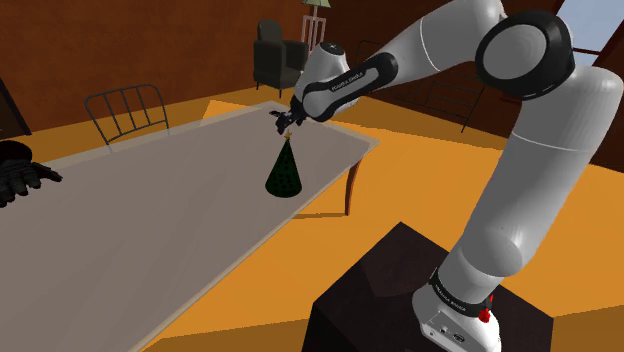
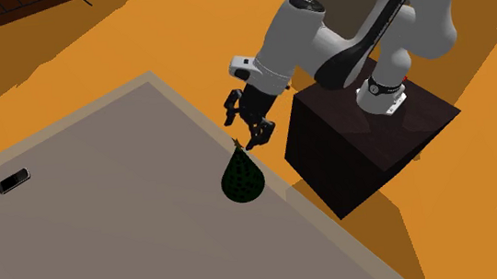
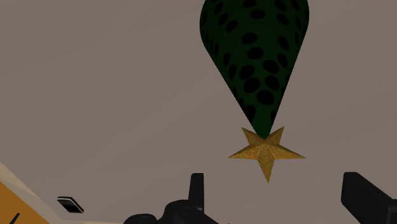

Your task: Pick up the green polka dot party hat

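Green black-dotted cone party hat [image 1: 284,172] upright on grey table [image 1: 150,230] | all-black gripper [image 1: 284,124] just above its gold star tip [image 3: 266,153], fingers apart | approach step imo | next: lower and pinch tip

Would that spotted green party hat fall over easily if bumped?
The party hat, a small cone, is probably light. It stands upright on its wide base on the table, so a low push may slide it; a nudge near the gold star could tip it. Tipped, it would likely roll.
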